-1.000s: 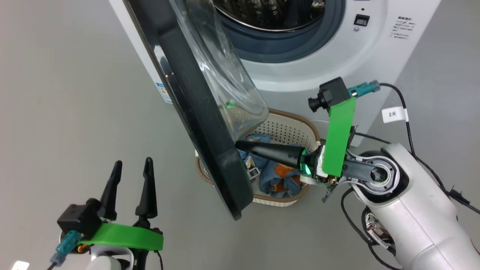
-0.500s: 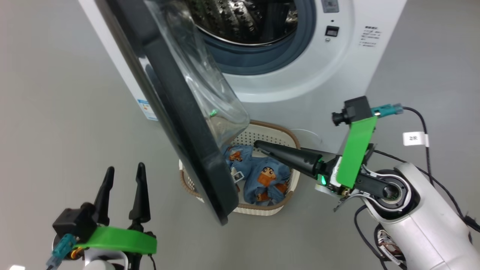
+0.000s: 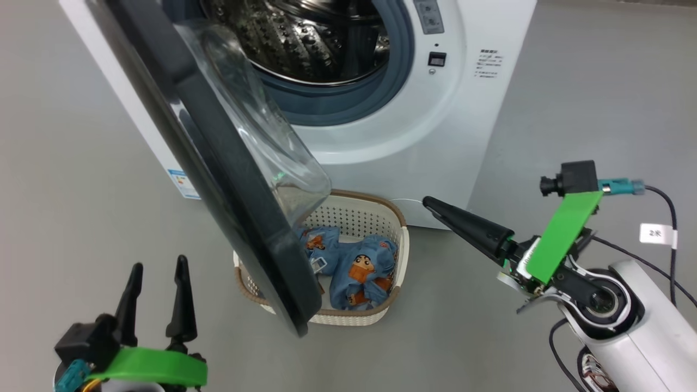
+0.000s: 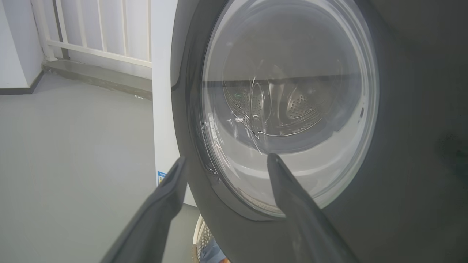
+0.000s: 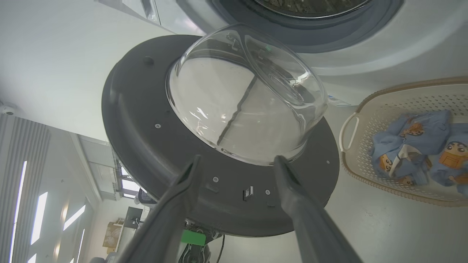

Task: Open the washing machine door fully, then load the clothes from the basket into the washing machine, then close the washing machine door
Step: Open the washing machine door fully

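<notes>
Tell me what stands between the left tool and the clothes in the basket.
The open door does: its black edge hangs over the left side of the basket, between the left tool and the clothes.

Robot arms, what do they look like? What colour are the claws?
Each claw has two long, pointy black fingers: the left claw and the right claw. Behind each sits a bright green bracket carrying a small black camera with a teal plug. The right arm is shiny white, with a black cable and a white tag.
</notes>
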